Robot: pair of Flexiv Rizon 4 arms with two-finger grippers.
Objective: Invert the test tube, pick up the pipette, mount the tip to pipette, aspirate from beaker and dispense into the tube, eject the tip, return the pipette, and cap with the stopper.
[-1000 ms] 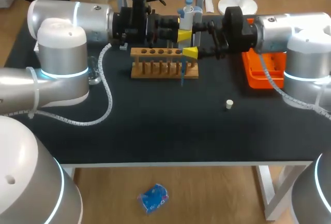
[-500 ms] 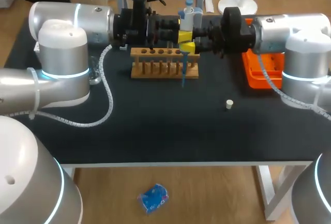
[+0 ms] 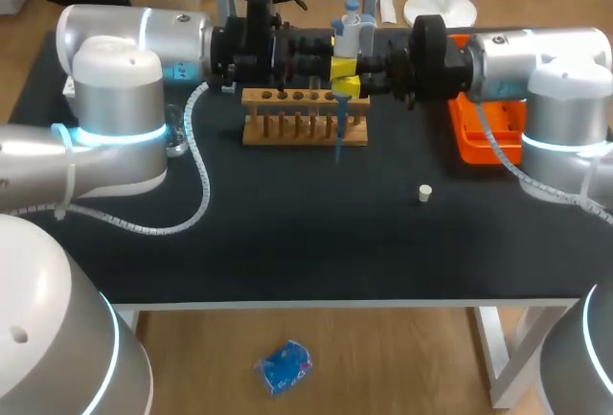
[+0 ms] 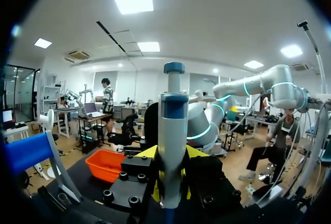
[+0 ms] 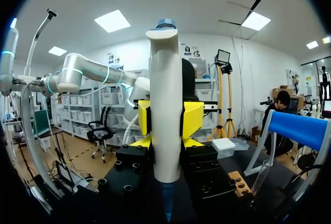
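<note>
At twelve o'clock on the table (image 3: 287, 233), the left gripper (image 3: 342, 67) and right gripper (image 3: 347, 85) both clamp one upright pipette (image 3: 351, 32), its blue tip (image 3: 337, 137) hanging over the wooden rack (image 3: 287, 113) at its three o'clock end; uneven pulling between the arms could twist it loose or knock the rack.

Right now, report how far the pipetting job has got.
Done: the pipette is lifted with a blue tip mounted. In hand: left gripper and right gripper are both shut on it above the wooden rack, tip pointing down; whether liquid has been drawn or dispensed cannot be seen. Left: eject the tip, return the pipette, fit the stopper, which lies loose on the table.
</note>
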